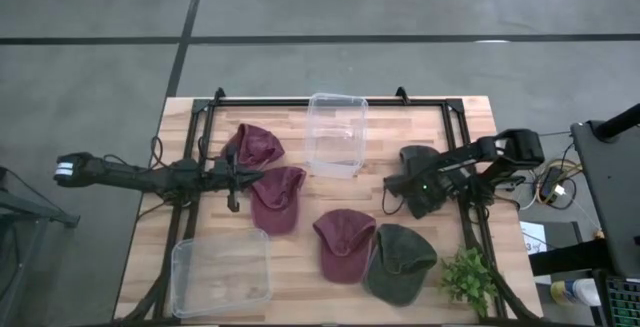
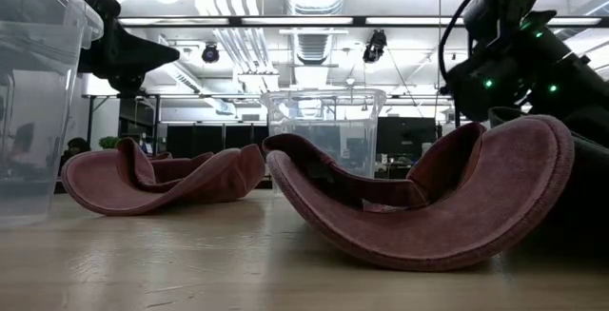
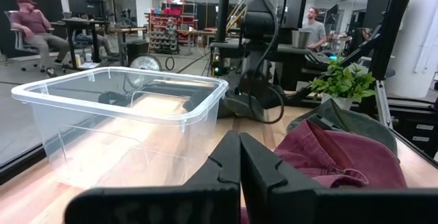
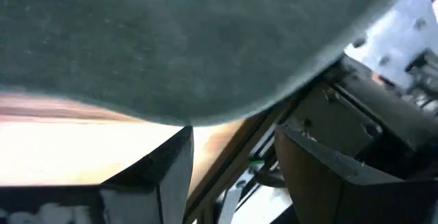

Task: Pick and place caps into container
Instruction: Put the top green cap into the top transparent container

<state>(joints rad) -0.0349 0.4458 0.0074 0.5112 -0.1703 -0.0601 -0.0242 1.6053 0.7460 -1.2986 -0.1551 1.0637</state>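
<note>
Three maroon caps lie crown-down on the table: one far left (image 1: 258, 144), one beside it (image 1: 277, 198), one near the middle (image 1: 345, 243). A dark olive cap (image 1: 400, 260) lies next to that last one, and a second dark olive cap (image 1: 413, 157) lies at the right. My right gripper (image 1: 403, 187) slants down over that second cap with its fingers open (image 4: 233, 135); the cap's dark cloth (image 4: 171, 46) fills the view just beyond the fingertips, and I see no touch. My left gripper (image 1: 240, 177) is shut (image 3: 239, 162), level, between the two left maroon caps.
A clear container (image 1: 336, 133) stands at the far middle, and a second clear container (image 1: 222, 273) stands at the near left. A small green plant (image 1: 468, 278) sits at the near right corner. A black frame (image 1: 300, 104) borders the table. People sit in the room beyond.
</note>
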